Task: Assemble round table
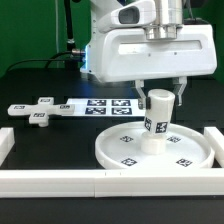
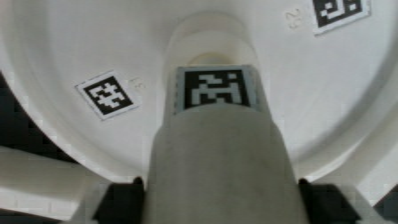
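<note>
The large rimmed round disc (image 1: 190, 150) lies flat on the table at the front of the exterior view. The short thick cylinder post (image 1: 157, 118) stands tilted on its middle. My gripper (image 1: 161, 96) hangs tilted over the post, a finger on each side of its top, shut on it. In the wrist view the post (image 2: 217, 140) runs up between the two dark pads (image 2: 125, 195), which lie against its sides, and the disc (image 2: 80, 50) fills the background. The cross-shaped four-arm piece (image 1: 38, 109) lies flat at the exterior view's left, apart from the gripper.
The marker board (image 1: 100, 105) lies flat behind the disc. A long white border rail (image 1: 60, 181) runs along the front edge, with short rails at the left (image 1: 5, 140) and right (image 1: 212, 135). A black cable (image 1: 72, 45) stands at the back.
</note>
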Robot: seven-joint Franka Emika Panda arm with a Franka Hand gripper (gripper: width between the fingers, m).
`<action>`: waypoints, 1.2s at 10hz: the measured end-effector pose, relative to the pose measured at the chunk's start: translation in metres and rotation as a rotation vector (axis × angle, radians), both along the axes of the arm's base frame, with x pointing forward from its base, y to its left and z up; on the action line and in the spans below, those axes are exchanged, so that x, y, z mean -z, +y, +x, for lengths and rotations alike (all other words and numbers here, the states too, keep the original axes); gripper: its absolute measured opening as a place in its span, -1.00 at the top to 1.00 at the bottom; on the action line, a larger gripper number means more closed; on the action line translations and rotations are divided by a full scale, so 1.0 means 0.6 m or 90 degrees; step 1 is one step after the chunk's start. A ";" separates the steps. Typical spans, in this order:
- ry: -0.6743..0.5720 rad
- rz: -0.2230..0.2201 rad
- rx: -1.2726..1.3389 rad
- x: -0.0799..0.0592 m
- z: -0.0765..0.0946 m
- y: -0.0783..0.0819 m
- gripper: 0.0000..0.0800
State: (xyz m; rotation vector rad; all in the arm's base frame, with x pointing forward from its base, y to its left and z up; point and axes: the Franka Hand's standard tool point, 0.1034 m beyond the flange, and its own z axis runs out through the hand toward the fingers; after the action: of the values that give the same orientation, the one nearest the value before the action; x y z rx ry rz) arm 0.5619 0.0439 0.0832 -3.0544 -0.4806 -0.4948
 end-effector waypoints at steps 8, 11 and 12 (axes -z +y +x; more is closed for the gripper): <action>-0.013 -0.003 0.006 -0.012 -0.002 -0.015 -0.61; 0.013 -0.001 0.008 -0.047 -0.003 -0.022 -0.62; 0.013 0.000 0.009 -0.053 0.000 -0.025 -0.62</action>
State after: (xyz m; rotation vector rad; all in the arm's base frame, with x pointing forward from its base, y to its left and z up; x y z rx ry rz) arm 0.5616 0.0290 0.1153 -3.0624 -0.4590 -0.4627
